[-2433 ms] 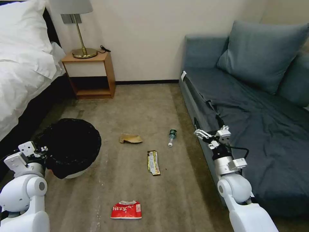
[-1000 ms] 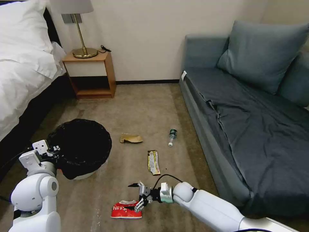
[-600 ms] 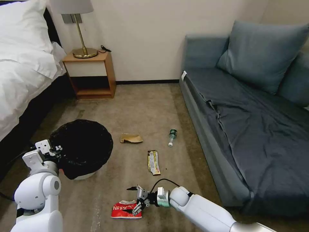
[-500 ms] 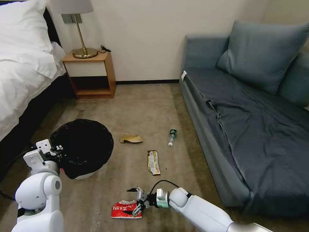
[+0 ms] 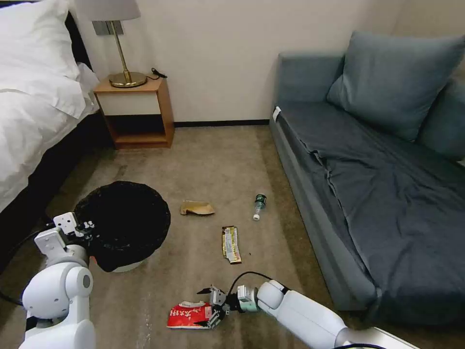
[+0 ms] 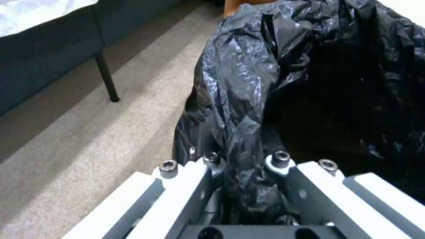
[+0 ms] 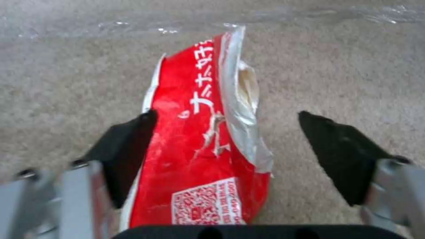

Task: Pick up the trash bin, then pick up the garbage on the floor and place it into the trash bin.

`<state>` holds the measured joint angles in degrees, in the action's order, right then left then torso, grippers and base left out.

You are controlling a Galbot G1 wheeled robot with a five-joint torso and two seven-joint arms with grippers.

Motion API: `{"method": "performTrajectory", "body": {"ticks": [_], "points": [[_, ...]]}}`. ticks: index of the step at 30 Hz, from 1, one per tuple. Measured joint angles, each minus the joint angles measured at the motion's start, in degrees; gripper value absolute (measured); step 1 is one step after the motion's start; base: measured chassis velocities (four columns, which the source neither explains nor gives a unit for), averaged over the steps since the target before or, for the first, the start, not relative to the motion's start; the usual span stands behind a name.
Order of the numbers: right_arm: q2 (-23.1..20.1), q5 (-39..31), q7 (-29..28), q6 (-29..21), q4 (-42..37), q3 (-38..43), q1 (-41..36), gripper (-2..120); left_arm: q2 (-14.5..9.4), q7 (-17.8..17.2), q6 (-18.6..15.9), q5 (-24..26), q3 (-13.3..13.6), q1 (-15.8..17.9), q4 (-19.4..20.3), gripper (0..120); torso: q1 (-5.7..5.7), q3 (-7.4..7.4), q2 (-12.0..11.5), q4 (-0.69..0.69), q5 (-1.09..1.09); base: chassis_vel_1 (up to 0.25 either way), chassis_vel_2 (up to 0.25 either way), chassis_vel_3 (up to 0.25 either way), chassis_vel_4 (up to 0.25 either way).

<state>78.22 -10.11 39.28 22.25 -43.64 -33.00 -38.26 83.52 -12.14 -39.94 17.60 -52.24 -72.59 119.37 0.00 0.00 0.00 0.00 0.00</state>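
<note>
Nearest you, the right gripper [image 5: 209, 305] is down at the carpet with its jaws apart around the red-and-white snack packet [image 5: 190, 315], so lower until both fingertips [image 7: 128, 139] meet the carpet and close slowly on the packet's near end, since thin foil can slide out of a shallow pinch. In the right wrist view the packet lies lengthwise between the jaws but hard against one finger, with a clear gap to the other, so shift toward the packet to centre it first. Farther off, your left gripper [image 6: 241, 166] is clamped on the black liner at the rim of the trash bin [image 5: 123, 225], and beyond lie the gold wrapper [image 5: 231, 244], cardboard scrap [image 5: 196, 208] and small bottle [image 5: 259, 206].
</note>
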Motion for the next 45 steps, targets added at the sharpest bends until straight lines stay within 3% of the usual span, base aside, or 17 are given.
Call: {"method": "performTrajectory", "body": {"ticks": [3,6,8,12,21,32,34,37,45], "points": [[0.2,0.2,-0.1,0.6,0.7,0.3,0.2,63,0.0,0.0,0.0,0.0,-0.1,-0.2,0.2,4,0.00,0.00,0.0,0.00,0.00,0.000,0.000,0.000,0.000],[0.0,0.1,-0.1,0.6,0.7,0.4,0.2,58,0.0,0.1,0.1,0.0,-0.2,-0.3,0.2,4,0.00,0.00,0.0,0.00,0.01,0.000,0.000,0.000,0.000],[-0.4,0.0,-0.3,0.6,0.5,0.8,0.0,47,0.0,0.1,0.2,0.0,-0.2,-0.3,0.1,4,0.00,0.00,0.0,0.00,0.00,0.000,0.000,0.000,0.000],[-0.6,0.0,-0.6,0.6,0.2,1.0,-0.3,37,0.1,0.1,0.2,-0.1,-0.2,-0.3,0.0,4,0.00,0.00,0.0,0.00,0.00,0.000,0.000,0.000,0.000],[-0.9,-0.3,-1.1,0.8,-0.8,1.6,-0.7,1,-0.2,0.1,0.2,0.2,-0.4,0.6,-0.5,4,0.00,0.00,0.0,0.00,0.00,0.000,0.000,0.000,0.000],[-3.3,-1.9,-2.0,0.6,-5.2,1.8,0.0,0,-0.8,0.1,0.0,1.0,-0.9,1.0,-0.7,4,0.00,0.00,0.0,0.00,0.00,0.000,0.000,0.000,0.000],[-6.2,-4.4,-3.1,-0.2,-10.3,5.6,0.6,0,-1.0,0.1,0.0,1.7,-1.0,1.4,-0.9,4,0.00,0.00,0.0,0.00,0.00,0.000,0.000,0.000,0.000],[-7.3,-5.6,-4.1,-0.4,-12.4,9.2,0.7,0,-1.0,0.1,0.0,2.0,-0.9,1.6,-1.2,4,0.00,0.00,0.0,-0.01,0.01,0.000,0.000,0.000,0.000],[-7.7,-9.2,-12.5,-0.4,-16.8,18.5,2.5,0,-1.2,0.4,0.0,2.9,-0.6,1.8,-1.8,4,0.00,0.00,0.0,-0.01,-0.01,0.000,0.000,0.000,0.000]]}}
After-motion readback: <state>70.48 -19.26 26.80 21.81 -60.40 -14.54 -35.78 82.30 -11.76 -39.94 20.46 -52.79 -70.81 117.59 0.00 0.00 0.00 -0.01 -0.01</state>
